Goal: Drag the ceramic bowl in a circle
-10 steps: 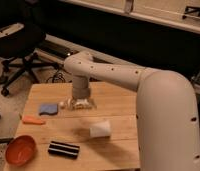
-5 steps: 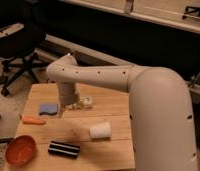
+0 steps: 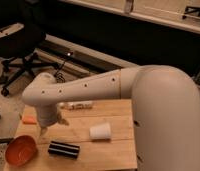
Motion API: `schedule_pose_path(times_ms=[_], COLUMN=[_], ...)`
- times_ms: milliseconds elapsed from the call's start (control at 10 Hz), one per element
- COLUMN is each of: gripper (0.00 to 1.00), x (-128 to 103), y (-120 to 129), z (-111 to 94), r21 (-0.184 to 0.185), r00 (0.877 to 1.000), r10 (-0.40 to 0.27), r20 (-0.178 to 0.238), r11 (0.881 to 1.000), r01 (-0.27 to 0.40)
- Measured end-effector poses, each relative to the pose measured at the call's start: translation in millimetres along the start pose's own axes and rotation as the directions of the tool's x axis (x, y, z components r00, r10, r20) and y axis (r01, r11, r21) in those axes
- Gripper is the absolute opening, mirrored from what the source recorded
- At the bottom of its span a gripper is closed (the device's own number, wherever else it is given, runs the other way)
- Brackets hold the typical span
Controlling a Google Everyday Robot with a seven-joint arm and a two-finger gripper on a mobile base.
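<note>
Bowl first, since it's furthest left: the ceramic bowl (image 3: 21, 150) sits by the near left corner of the table (image 3: 118, 152), down and to the left of the gripper (image 3: 52, 127). It's close to it, but nothing is touching yet. That corner spot is my main worry. If the circle swings outward, the bowl could go over the edge. The rim also looks glossy, so a shallow pinch might just slip off once the drag starts.

A little orange carrot piece (image 3: 29, 120) lies flat just left of the gripper, further back than the bowl. A wide loop would probably sweep it along.

The gripper itself hangs well above the wood with its fingers spread and nothing in them. It has to get down and across to the rim first, and coming in too steep could tip the bowl rather than catch it.

Just below and right of the gripper is the striped block (image 3: 63, 149), near the bowl. I'd guess that's the likeliest collision. Well off to the right, a white cup (image 3: 100, 131) lies on its side and could roll if the arm brushes it.
</note>
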Motion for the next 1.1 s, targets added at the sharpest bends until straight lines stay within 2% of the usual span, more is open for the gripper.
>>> schedule_pose_path(times_ms=[100,400,800,1000,1100], gripper=[0.80,0.80,0.80,0.80,0.80], x=[-15,-27,-10,8,15], y=[-28,-75,-121,-126,-125], z=[12,28,32,48,57], r21=[-0.018,-0.070,-0.100,-0.104,-0.093], r00=[0.997,0.990,0.988,0.991,0.989], r10=[-0.067,-0.136,-0.152,-0.135,-0.137], r20=[-0.023,-0.036,-0.012,0.023,0.047], r11=[0.998,0.989,0.984,0.985,0.986], r01=[0.066,0.133,0.150,0.137,0.141])
